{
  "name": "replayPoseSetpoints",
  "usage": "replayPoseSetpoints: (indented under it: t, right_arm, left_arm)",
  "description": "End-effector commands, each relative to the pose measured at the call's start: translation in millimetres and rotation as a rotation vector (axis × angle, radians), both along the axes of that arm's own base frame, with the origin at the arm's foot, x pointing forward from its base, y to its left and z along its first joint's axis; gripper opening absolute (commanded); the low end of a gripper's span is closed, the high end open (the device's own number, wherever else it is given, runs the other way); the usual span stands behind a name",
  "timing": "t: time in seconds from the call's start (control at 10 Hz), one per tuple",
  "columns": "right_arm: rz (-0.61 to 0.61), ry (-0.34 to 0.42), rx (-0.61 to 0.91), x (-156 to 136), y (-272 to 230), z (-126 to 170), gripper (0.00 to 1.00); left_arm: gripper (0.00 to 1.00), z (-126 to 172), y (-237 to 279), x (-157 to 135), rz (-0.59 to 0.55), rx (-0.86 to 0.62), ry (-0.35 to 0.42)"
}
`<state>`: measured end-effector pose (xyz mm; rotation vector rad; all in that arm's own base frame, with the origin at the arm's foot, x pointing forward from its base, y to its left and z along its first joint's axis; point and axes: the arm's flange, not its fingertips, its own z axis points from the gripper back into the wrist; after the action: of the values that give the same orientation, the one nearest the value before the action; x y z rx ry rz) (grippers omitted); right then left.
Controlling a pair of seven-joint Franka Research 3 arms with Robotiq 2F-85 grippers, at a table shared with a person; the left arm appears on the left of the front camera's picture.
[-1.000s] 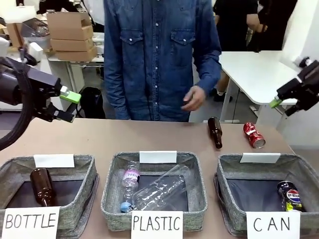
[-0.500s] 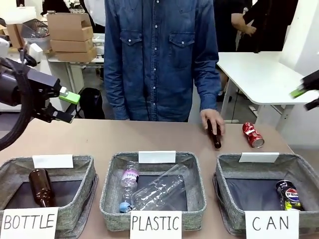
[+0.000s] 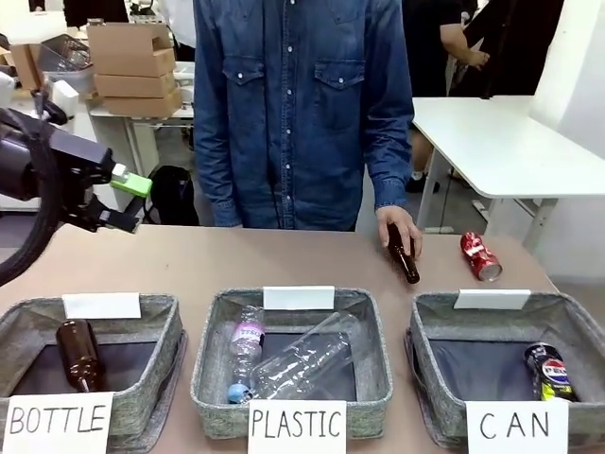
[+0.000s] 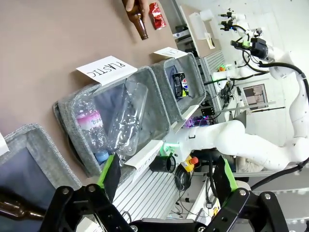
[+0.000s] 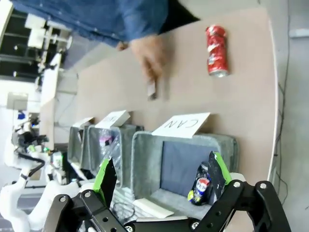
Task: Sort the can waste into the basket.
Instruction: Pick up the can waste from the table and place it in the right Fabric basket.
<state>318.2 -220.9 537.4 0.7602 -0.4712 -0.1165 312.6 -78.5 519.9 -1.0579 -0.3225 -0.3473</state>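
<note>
The dented red can point(image 3: 480, 256) lies on its side on the table at the far right, behind the grey CAN basket point(image 3: 423, 345). On that basket's dark floor, at the right, lies the black Pepsi can point(image 3: 550, 372). My left gripper point(image 3: 132, 201) hangs open and empty above the table's far left. In the right wrist view my right gripper point(image 5: 161, 178) is open and empty, high over the CAN basket point(image 5: 145, 159), with the Pepsi can point(image 5: 202, 186) beneath it and the red can point(image 5: 216, 50) farther off. The left wrist view shows my left gripper point(image 4: 167, 176) open, with the red can point(image 4: 157, 9) far away.
A person in a denim shirt stands at the far side, one hand point(image 3: 399, 225) on a brown bottle point(image 3: 406, 260) lying left of the red can. The PLASTIC basket point(image 3: 206, 364) holds clear bottles. A brown bottle point(image 3: 79, 352) lies in the BOTTLE basket point(image 3: 170, 355).
My right gripper has drawn away to the right, out of the front view. The person's hand has come down onto the brown bottle on the table. My left gripper has barely moved.
</note>
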Motion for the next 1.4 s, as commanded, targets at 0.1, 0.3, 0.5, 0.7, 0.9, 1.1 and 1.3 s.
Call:
replayPoseSetpoints:
  t: [0.1, 0.3, 0.5, 0.7, 0.9, 1.1, 1.3]
  right_arm:
    - [-0.051, -0.102, -0.069, 10, 17, -11, 1.00]
    - [-0.080, -0.124, -0.153, 36, 45, -17, 1.00]
    - [-0.082, -0.137, -0.316, 99, 90, -35, 1.00]
    - [-0.100, -0.068, -0.465, 169, 124, -72, 1.00]
    - [-0.130, -0.012, -0.614, 222, 149, -106, 1.00]
    - [-0.093, 0.065, -0.670, 267, 164, -146, 1.00]
    - [-0.106, 0.107, -0.730, 307, 166, -181, 1.00]
  left_arm:
    - [1.00, -1, 2, -3, -0.009, 0.001, 0.007]
    - [1.00, -1, 2, -3, -0.009, 0.001, 0.007]
    - [1.00, -1, 2, -3, -0.009, 0.001, 0.007]
    - [1.00, -1, 2, -3, -0.009, 0.001, 0.007]
    - [1.00, -1, 2, -3, -0.009, 0.001, 0.007]
    - [1.00, -1, 2, -3, -0.009, 0.001, 0.007]
    - [1.00, -1, 2, -3, -0.009, 0.001, 0.007]
